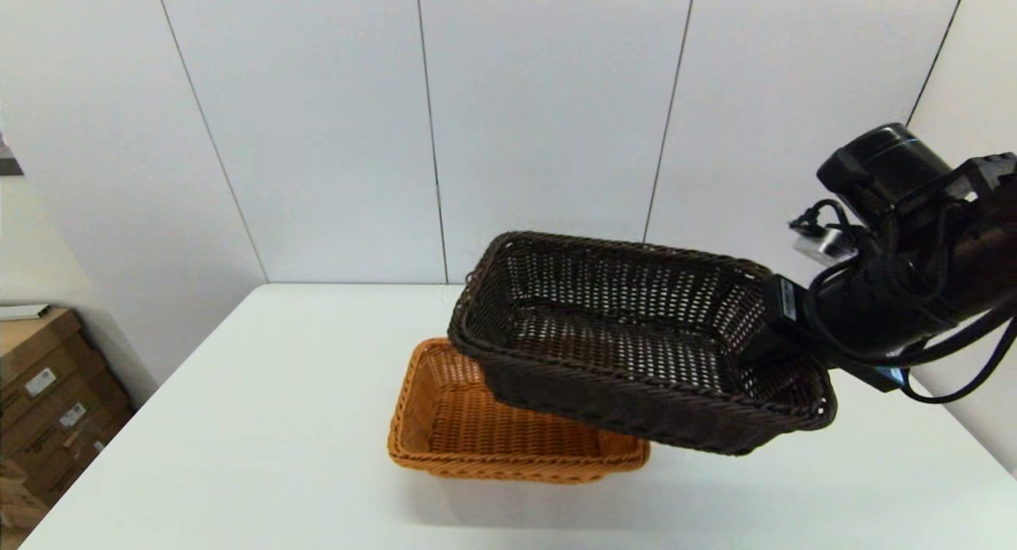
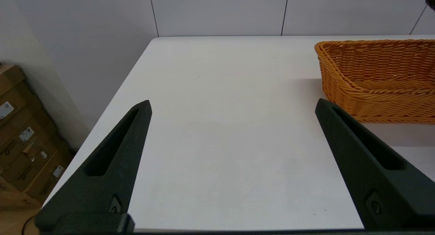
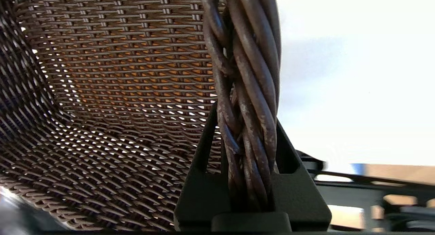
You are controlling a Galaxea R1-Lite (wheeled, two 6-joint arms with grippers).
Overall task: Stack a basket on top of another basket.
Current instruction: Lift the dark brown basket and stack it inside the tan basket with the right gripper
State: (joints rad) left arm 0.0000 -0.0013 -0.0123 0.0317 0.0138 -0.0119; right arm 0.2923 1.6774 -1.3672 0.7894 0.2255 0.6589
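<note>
Head view shows the dark brown wicker basket point(image 1: 636, 339) held in the air, tilted, and it hides the far right part of the orange-tan wicker basket point(image 1: 485, 423) beneath it. The right hand point(image 1: 767, 335) is largely lost behind the dark rim at that basket's right end, with only the black wrist and cables clear. In the right wrist view the hand point(image 3: 248, 153) is clamped on the braided rim point(image 3: 248, 92), one finger on each side of the braid; the open weave fills most of that picture, and orange shows through the gaps in the dark basket's point(image 3: 102, 102) floor. The orange-tan basket stands on the white desk point(image 1: 262, 423), toward the middle, and what shows of its inside is bare weave. The dark basket's visible inside is also bare. In the left wrist view the left hand point(image 2: 232, 106) is spread wide above the desk point(image 2: 217, 143) near its left edge, holding nothing, with the orange-tan basket point(image 2: 377, 78) cut off by the frame's edge.
</note>
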